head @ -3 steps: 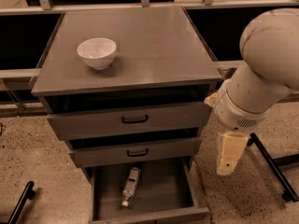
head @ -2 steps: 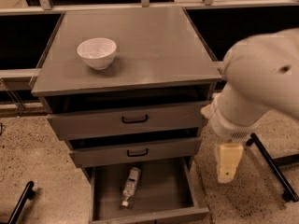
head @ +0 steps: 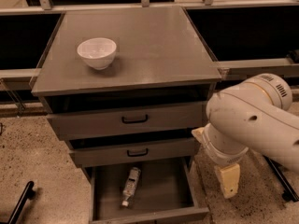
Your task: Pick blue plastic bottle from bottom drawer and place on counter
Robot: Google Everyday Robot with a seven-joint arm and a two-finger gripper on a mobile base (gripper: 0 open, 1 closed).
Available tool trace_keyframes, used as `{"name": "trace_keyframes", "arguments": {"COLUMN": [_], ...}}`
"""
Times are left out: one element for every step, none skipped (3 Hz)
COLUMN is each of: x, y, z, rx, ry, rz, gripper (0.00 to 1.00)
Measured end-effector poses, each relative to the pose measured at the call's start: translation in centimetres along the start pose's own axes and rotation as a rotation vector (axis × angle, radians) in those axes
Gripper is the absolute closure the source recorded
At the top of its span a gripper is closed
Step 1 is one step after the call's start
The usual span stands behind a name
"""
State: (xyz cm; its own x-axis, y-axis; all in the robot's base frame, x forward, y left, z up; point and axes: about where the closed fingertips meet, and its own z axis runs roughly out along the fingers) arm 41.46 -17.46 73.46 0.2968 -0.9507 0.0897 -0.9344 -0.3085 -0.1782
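Cabinet: grey three-drawer cabinet (head: pixel 56 125), seen from above and in front.
Worktop: broad, flat, slightly glossy grey worktop (head: pixel 154 45) on top of the cabinet. It carries the bowl on its left part; no bottle is on it.
Arm: bulky white robot arm (head: pixel 252 120), right of the cabinet, level with the drawers.
Bottom drawer: deep, plain grey bottom drawer (head: pixel 163 190), pulled out with its inside open to view.
Bowl: small round white bowl (head: pixel 96 52), upright, not part of the task.
Hand: cream-coloured hand (head: pixel 227 181) hangs below the arm's wrist. It is outside the bottom drawer, near its right wall and over the speckled floor (head: pixel 32 162). Open or closed: open. It is not on the bottle.
Bottle: small clear blue plastic bottle (head: pixel 131 185) lies on its side on the drawer floor, left of centre, white cap toward the front, well apart from the hand.
Progress: early, by my reading. The drawer is open and access looks clear. Reach, grasp, lift and placement on the worktop are not yet done.
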Motion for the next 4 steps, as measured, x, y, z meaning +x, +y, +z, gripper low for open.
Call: {"name": "trace_keyframes", "arguments": {"x": [-2.2, -6.7, -7.7, -7.7], "y": [-0.7, -0.1, -0.8, -0.8], "z": [2.8, 5.1, 4.9, 4.9], "rx": [-0.014, 0.033, 0.072, 0.072], "ry": [-0.033, -0.132, -0.145, -0.145], "rz": [-0.099, -0.282, -0.379, -0.379], "gripper": [0.00, 0.00, 0.00, 0.00]}}
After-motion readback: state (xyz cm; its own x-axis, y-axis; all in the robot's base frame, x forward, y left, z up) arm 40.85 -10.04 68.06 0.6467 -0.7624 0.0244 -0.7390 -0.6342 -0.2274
